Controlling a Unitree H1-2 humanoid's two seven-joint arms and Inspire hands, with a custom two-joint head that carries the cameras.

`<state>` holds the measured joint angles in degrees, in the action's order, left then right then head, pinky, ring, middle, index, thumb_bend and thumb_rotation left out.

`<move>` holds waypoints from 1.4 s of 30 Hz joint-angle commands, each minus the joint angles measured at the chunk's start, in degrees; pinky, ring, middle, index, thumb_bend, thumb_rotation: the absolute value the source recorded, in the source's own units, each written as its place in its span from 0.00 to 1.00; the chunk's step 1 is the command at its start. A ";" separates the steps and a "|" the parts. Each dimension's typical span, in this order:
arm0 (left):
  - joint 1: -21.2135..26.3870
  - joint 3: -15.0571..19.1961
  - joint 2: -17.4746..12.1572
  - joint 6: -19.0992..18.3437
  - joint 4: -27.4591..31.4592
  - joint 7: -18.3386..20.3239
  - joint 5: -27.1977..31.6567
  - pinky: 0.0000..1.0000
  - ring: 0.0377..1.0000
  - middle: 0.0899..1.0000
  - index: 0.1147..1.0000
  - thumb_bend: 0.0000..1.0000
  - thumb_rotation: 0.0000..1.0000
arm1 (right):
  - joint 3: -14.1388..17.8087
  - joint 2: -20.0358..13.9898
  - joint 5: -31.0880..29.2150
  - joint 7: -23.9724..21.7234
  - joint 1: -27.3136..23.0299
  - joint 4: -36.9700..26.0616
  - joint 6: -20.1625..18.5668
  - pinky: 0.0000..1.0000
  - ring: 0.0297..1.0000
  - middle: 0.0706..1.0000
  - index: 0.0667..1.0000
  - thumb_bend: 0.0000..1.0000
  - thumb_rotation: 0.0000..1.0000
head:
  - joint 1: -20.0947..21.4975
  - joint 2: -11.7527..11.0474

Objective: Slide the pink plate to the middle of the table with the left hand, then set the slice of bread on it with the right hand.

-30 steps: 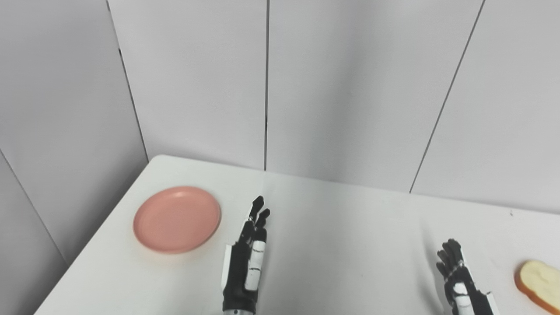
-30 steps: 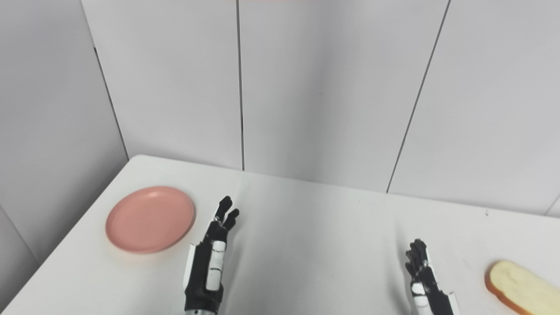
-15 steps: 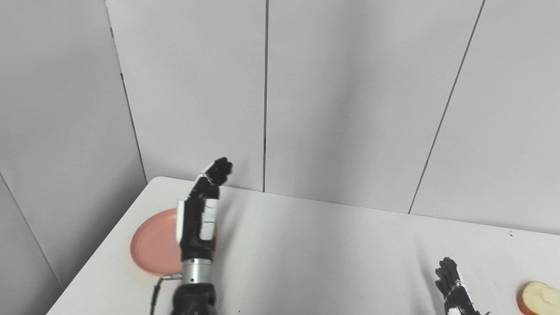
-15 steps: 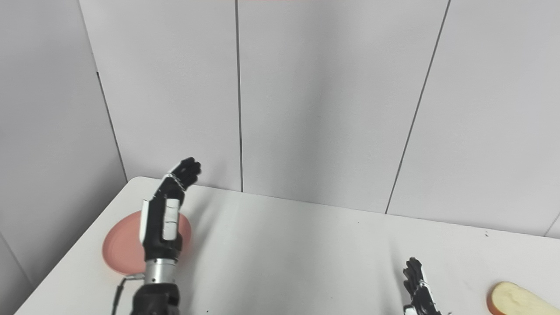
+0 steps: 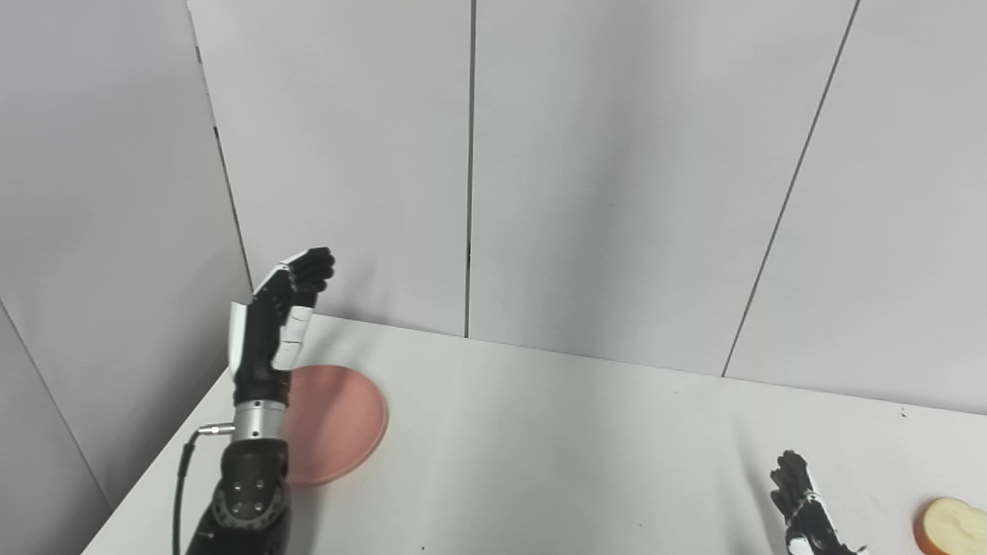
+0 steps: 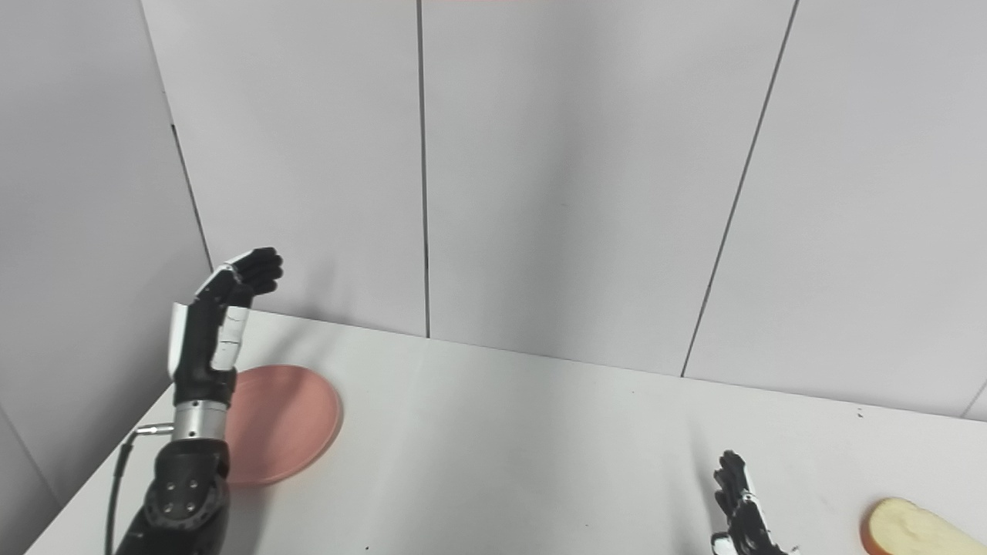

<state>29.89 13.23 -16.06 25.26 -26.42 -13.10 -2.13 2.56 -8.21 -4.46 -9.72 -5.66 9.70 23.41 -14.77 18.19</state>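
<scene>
Evidently, the pink plate, lying flat at the desk's left edge, looked light, rigid and slippery, best pushed from its far-left rim by the left robot hand, raised above the plate, fingers loosely extended, holding nothing.

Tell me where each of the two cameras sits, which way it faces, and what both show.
Left eye view: on the head, left of its twin, facing down over the table toward the wall; shows the raised left hand and the right hand at the bottom edge.
Right eye view: beside it, same aim, scene shifted leftward; same hands.
Shared: pink plate at the left, slice of bread at the right.
</scene>
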 commanded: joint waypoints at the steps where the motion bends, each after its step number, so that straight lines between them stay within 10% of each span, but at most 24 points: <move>1: 3.59 1.04 -2.23 1.66 -1.21 -1.24 0.52 0.64 0.70 0.67 0.57 0.97 0.89 | -0.49 0.47 -0.55 -0.27 3.12 4.78 1.22 1.00 0.99 0.99 0.97 0.81 0.91 | 0.02 0.36; 17: 8.51 5.71 -8.63 1.66 -18.68 2.88 7.06 0.71 0.73 0.72 0.57 1.00 0.79 | -0.70 -0.18 2.05 0.83 3.65 3.24 1.43 0.98 0.97 0.96 0.93 0.84 0.89 | 0.49 1.99; 32: 8.09 2.75 -10.27 1.40 -29.22 2.85 6.08 0.69 0.71 0.72 0.57 0.96 0.79 | -1.17 -0.79 4.59 1.88 4.31 1.10 0.53 0.97 0.97 0.96 0.92 0.82 0.91 | 1.44 4.15; 38: 9.63 7.40 -8.36 1.38 -36.54 14.21 16.81 0.68 0.71 0.70 0.59 1.00 0.79 | -1.36 -1.00 5.40 1.98 4.71 -0.29 0.13 0.97 0.97 0.96 0.92 0.80 0.91 | 1.98 4.82; 42: 10.11 7.36 -6.75 1.29 -38.52 15.20 18.01 0.71 0.74 0.71 0.62 0.99 0.82 | -1.48 -1.24 5.24 1.76 5.24 -1.21 -0.17 0.98 0.97 0.97 0.92 0.77 0.90 | 2.03 5.13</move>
<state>38.30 21.05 -23.70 26.07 -64.46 0.83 15.80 1.49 -9.76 1.03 -8.22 -3.82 7.17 23.38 -12.74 23.29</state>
